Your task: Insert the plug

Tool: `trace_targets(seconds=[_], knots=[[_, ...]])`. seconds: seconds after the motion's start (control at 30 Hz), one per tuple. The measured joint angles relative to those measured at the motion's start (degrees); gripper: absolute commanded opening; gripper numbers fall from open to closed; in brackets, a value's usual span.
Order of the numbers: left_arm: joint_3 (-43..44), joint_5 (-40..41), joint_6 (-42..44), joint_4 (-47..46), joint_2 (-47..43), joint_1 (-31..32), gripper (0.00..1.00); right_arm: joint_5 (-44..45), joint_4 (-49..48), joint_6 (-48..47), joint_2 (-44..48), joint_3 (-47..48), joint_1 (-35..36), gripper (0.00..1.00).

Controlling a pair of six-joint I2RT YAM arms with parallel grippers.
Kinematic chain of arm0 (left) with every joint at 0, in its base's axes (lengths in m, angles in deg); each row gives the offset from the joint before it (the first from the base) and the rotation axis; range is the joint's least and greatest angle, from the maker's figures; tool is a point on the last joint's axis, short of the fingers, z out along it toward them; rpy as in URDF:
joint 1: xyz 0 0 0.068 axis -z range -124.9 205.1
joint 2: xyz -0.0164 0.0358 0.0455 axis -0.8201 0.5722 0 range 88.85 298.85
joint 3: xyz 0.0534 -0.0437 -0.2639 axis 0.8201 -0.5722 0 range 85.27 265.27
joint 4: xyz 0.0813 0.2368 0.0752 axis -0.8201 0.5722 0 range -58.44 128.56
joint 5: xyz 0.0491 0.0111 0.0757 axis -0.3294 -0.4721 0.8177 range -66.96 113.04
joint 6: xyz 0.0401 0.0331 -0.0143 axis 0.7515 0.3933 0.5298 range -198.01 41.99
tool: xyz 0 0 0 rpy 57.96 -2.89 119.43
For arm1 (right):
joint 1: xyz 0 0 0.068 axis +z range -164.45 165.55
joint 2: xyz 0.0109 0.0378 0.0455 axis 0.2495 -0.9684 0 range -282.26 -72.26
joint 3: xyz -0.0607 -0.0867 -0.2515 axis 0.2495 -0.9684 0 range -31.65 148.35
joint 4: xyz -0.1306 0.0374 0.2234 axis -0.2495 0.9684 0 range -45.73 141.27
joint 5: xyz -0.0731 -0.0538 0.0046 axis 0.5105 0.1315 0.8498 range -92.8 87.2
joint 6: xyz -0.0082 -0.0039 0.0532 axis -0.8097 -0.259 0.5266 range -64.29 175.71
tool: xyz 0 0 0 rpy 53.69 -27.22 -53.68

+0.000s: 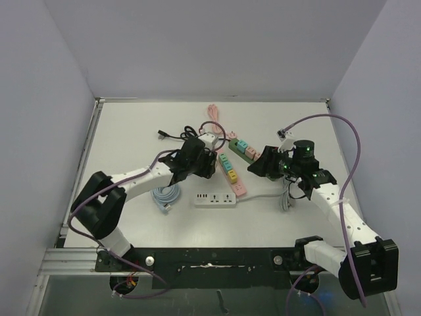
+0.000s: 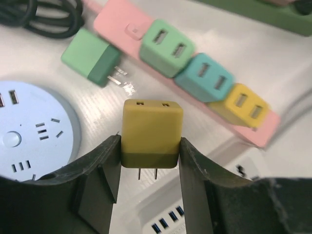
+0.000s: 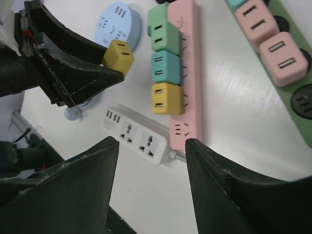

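Round blue socket (image 2: pixel 29 126) sits left on the table (image 2: pixel 273 58). Left fingers (image 2: pixel 97 185) clamp the yellow plug (image 2: pixel 152 131) by its sides, lifted, between the socket and the pink strip (image 2: pixel 117 22). White strip (image 3: pixel 136 136) is nearby. Right fingers (image 3: pixel 73 195) are parted and hold nothing.

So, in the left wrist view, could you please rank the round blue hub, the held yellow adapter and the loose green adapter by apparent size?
1. round blue hub, though partly cut off.
2. yellow adapter, held nearest the camera, so enlarged.
3. green adapter; their true sizes may be alike.
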Motion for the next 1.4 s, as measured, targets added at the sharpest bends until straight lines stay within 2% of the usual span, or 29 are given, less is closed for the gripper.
trace_targets(seconds=[0.2, 0.33, 0.53, 0.77, 0.97, 1.23, 1.4], knots=[[-9.8, -6.5, 4.3, -14.3, -11.8, 1.7, 0.28, -6.1, -0.3, 4.2, 2.6, 0.0, 2.3, 0.58], [-12.6, -12.7, 7.9, -22.9, -13.4, 2.6, 0.28, -7.7, -0.6, 5.8, 2.6, 0.1, 4.8, 0.58], [-16.1, -19.3, 15.5, -30.6, -13.4, 4.2, 0.29, -8.1, -1.5, 7.2, 0.7, 1.7, 7.2, 0.58], [-17.5, -23.7, 22.9, -33.9, -13.4, 4.9, 0.29, -8.0, -2.9, 8.5, -3.5, 1.9, 7.9, 0.55], [-17.5, -25.3, 25.4, -34.4, -13.3, 5.2, 0.29, -8.6, -4.3, 9.5, -6.5, 1.9, 8.3, 0.47], [-17.8, -26.2, 26.8, -33.3, -13.1, 5.3, 0.29, -10.8, -6.6, 9.9, -11.0, 2.4, 9.6, 0.43], [-17.8, -26.6, 27.4, -32.6, -13.0, 5.7, 0.33, -12.6, -7.3, 10.6, -12.6, 2.8, 10.1, 0.30]])
